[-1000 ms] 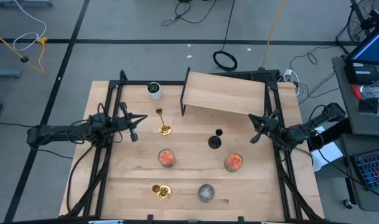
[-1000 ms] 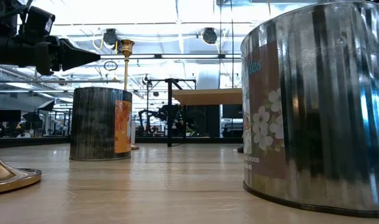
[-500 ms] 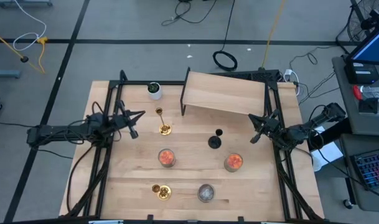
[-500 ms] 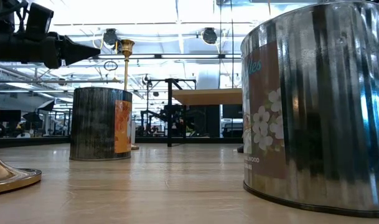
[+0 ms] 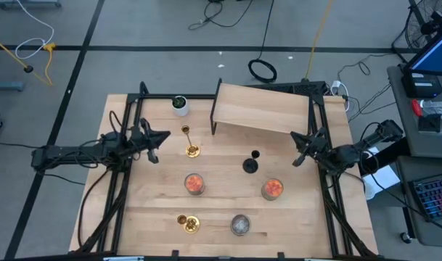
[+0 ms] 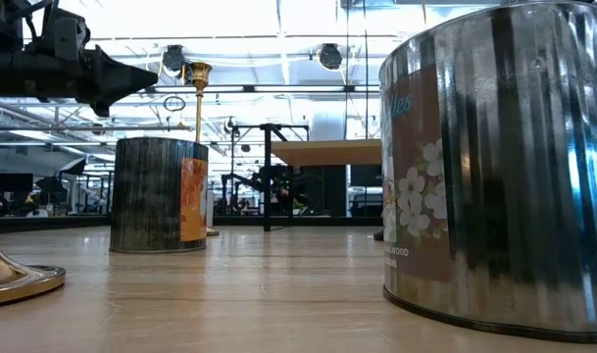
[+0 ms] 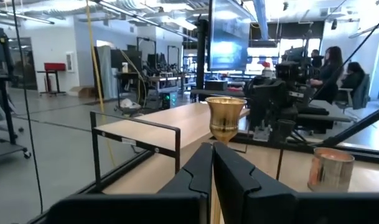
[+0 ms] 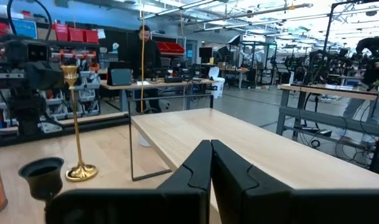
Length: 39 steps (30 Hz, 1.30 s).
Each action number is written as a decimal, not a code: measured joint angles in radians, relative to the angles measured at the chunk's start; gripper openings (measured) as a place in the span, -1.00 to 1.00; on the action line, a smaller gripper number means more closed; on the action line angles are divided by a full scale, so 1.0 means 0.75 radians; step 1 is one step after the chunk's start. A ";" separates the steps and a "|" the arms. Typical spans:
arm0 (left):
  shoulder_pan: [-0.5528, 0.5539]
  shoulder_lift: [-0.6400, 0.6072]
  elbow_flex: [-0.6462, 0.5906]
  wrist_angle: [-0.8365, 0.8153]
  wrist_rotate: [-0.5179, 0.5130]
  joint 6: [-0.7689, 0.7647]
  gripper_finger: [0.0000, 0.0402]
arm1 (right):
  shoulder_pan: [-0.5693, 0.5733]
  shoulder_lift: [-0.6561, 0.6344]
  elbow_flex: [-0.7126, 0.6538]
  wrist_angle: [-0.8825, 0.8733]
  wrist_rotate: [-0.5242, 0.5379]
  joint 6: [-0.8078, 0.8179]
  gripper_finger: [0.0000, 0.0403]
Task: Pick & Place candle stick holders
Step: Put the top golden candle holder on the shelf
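A slim gold holder (image 5: 191,145) stands upright on its base at the table's far left middle. My left gripper (image 5: 165,135) is shut and empty just left of it, level with its cup (image 7: 225,117) and pointing at it. A second gold holder (image 5: 188,223) and a clear-grey jar (image 5: 240,225) stand near the front edge. Two orange-red jars (image 5: 194,183) (image 5: 272,189) and a small black holder (image 5: 251,163) stand mid-table. My right gripper (image 5: 299,156) is shut and empty at the right edge, and its wrist view shows the gold holder (image 8: 74,124) and the black holder (image 8: 43,174).
A raised wooden shelf (image 5: 264,109) on black legs stands at the far right. A white cup with dark green inside (image 5: 179,104) stands at the far left. Black frame rails (image 5: 126,145) run along both table sides. A person (image 8: 142,56) is in the room beyond.
My left gripper has risen a little and turned about its own axis, while its tip has stayed just left of the far gold holder. The holders and jars have not moved.
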 joint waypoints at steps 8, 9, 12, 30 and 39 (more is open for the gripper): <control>0.000 0.001 -0.001 -0.006 0.126 -0.081 -0.89 | 0.000 0.000 0.000 0.025 -0.202 -0.006 -0.98; 0.000 0.001 -0.001 -0.011 0.156 -0.092 -0.89 | 0.000 0.000 0.000 0.034 -0.263 -0.013 -0.98; 0.000 0.001 -0.001 -0.016 0.209 -0.106 -0.89 | 0.000 0.003 0.000 0.100 -0.403 -0.056 -0.98; 0.007 0.395 0.191 -0.015 0.122 -0.092 0.08 | -0.143 0.193 0.000 0.376 -0.559 -0.072 -0.10; 0.006 0.750 0.232 0.156 0.023 -0.132 0.12 | -0.176 0.284 0.000 0.378 -0.560 -0.058 -0.06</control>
